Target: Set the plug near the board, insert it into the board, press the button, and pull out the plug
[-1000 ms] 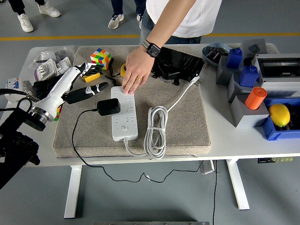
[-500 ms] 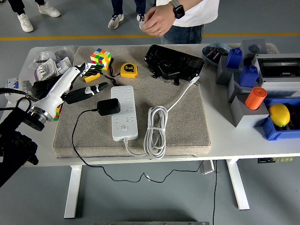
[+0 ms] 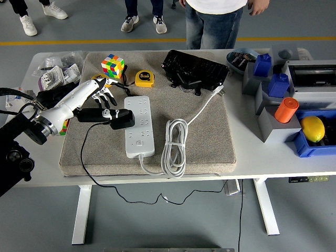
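Head view: left hand (image 3: 102,102) over the grey mat (image 3: 210,142), fingers spread; thumb reaches to the black plug (image 3: 122,118), contact unclear, no grip visible. Plug sits at the left edge of the white power strip (image 3: 139,127), seating not visible. Blue bin (image 3: 304,148) at right holds a lemon (image 3: 313,128). Orange cylinder (image 3: 286,110) stands on a grey block (image 3: 273,131). Person (image 3: 215,21) stands behind the worktop (image 3: 294,165).

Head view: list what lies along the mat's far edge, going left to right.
Rubik's cube → yellow tape measure → black tray-like case. Beyond the mat to the right comes the bowl, then the blue and grey blocks.
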Action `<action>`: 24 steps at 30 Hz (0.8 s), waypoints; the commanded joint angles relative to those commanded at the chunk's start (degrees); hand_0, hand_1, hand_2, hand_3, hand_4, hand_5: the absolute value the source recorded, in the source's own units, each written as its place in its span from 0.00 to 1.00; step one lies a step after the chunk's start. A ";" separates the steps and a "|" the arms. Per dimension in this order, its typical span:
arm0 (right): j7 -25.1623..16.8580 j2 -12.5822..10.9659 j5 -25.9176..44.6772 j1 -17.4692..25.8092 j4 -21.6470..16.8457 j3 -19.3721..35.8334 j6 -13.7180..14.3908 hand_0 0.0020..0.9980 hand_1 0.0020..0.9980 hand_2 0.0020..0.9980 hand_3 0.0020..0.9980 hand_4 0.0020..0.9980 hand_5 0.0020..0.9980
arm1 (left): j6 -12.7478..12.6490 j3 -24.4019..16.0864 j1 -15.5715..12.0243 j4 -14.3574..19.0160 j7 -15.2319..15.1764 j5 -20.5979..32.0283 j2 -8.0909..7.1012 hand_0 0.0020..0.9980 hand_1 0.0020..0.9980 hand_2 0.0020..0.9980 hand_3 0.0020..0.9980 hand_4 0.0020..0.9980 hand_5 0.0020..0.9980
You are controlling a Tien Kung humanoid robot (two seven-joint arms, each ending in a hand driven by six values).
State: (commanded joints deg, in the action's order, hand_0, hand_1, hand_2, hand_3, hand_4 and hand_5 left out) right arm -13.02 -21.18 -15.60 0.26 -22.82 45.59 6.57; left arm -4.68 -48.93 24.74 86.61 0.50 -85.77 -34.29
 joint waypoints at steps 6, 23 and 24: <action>0.00 0.03 0.04 0.10 -0.01 0.35 0.00 0.71 0.72 0.73 0.63 1.00 0.61 | 5.28 5.08 3.58 2.15 5.78 0.36 -1.78 0.04 0.13 0.24 0.84 0.79 0.00; -0.04 0.05 0.07 0.09 -0.05 1.30 -0.02 0.71 0.72 0.73 0.63 1.00 0.61 | 10.51 16.12 8.69 1.64 10.62 -1.72 -2.57 0.03 0.11 0.20 0.83 0.79 0.00; -0.04 0.04 0.07 0.08 -0.05 1.30 -0.01 0.71 0.72 0.73 0.63 1.00 0.61 | 10.62 16.60 8.80 1.44 10.91 -1.83 -2.48 0.03 0.11 0.20 0.83 0.79 0.00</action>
State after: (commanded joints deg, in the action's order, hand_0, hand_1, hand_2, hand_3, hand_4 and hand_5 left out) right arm -13.06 -21.14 -15.53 0.34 -22.87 46.89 6.55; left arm 5.94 -32.34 33.54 88.05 11.41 -87.61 -36.77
